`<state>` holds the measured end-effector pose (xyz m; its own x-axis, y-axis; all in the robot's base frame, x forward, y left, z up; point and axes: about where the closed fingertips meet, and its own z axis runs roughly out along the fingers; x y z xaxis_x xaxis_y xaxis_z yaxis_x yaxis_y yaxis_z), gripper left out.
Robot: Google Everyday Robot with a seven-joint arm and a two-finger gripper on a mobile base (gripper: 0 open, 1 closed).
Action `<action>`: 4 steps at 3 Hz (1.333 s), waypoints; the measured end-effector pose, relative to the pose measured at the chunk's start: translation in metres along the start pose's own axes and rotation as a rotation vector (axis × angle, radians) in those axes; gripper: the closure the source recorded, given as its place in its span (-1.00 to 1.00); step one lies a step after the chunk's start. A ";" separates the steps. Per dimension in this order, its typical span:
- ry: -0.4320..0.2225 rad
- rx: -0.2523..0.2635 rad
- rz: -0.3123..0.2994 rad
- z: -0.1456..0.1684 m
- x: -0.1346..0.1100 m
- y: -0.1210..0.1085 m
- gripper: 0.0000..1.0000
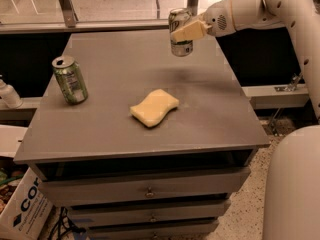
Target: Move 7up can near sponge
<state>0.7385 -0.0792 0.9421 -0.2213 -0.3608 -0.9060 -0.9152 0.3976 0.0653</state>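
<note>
While your tool (185, 30) clasps the silver-white 7up can (181, 47) above the desk's (125, 59) far edge, lower it beside the pale-yellow sponge (155, 107).

Grey cabinet (215, 109), flat matte top, dim warm light. Three drawer fronts (100, 186) below, small knobs (148, 192) at centre. Speckled floor (250, 209) at lower right. Cardboard box (22, 211) with blue lettering at lower left. White bottle (7, 93) on a pale ledge at left, a like ledge (277, 91) at right. Two metal posts (65, 4) at the back, pale floor beyond. Gripper (182, 31), clamped on the 7up can (180, 47), above the top's far right part.
</note>
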 end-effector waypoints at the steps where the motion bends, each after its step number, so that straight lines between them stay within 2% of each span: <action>1: 0.006 0.001 0.023 -0.016 0.014 0.002 1.00; 2: -0.002 -0.001 0.058 -0.034 0.034 0.007 1.00; 3: -0.026 -0.028 0.093 -0.046 0.051 0.022 1.00; 4: -0.038 -0.084 0.107 -0.040 0.069 0.046 1.00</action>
<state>0.6675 -0.1191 0.8997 -0.3079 -0.2869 -0.9072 -0.9123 0.3597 0.1959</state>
